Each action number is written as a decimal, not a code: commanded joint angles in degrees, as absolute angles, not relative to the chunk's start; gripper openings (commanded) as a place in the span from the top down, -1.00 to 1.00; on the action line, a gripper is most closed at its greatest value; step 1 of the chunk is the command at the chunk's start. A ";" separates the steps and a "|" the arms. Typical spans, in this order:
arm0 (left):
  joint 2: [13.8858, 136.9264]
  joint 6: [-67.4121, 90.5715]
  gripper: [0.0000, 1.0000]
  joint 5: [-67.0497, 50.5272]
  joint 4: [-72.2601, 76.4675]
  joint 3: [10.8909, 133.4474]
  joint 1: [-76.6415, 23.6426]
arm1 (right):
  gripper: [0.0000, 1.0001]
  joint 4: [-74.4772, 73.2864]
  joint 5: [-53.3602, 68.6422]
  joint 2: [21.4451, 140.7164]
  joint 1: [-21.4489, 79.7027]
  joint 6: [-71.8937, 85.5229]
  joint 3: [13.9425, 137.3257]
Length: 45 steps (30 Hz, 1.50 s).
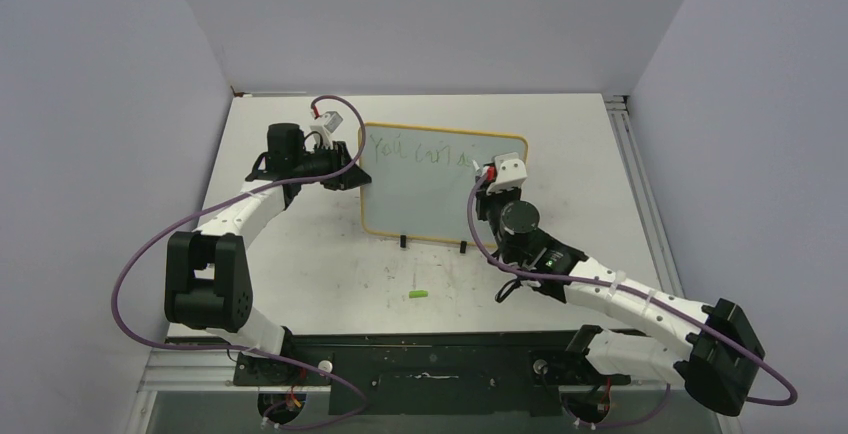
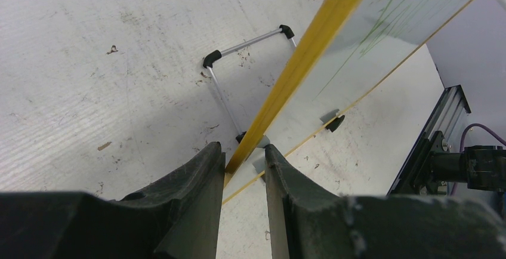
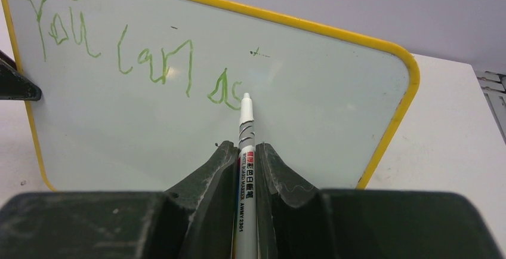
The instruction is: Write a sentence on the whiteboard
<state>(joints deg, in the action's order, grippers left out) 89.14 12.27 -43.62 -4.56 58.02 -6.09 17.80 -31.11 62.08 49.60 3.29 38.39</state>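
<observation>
The whiteboard stands propped up at the table's middle on black clip feet. The sentence runs along its top in green and begins "You can s" in the right wrist view. My left gripper is shut on the board's yellow left edge, one finger on each side. My right gripper is shut on a white marker pen. The pen's tip rests on the board just right of the last green letter.
A small green pen cap lies on the table in front of the board. A wire stand with black end caps props the board from behind. A metal rail runs along the table's right edge. Walls enclose three sides.
</observation>
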 commanded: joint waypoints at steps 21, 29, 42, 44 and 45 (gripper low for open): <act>88.07 11.34 0.43 -43.81 -4.57 60.53 -6.68 | 0.89 24.87 -30.94 65.65 47.97 -3.22 45.02; 87.88 11.34 0.43 -43.86 -4.57 60.55 -6.66 | 0.89 23.39 -32.14 65.44 47.39 -1.83 43.66; 87.80 11.34 0.43 -43.90 -4.57 60.51 -6.77 | 0.89 18.39 -32.83 62.41 47.61 3.31 38.94; 87.80 11.39 0.43 -43.90 -4.54 60.53 -6.81 | 0.89 17.88 -32.58 62.13 47.75 4.20 38.20; 87.80 11.34 0.43 -43.85 -4.50 60.54 -6.85 | 0.89 17.64 -32.53 62.02 47.78 4.61 37.91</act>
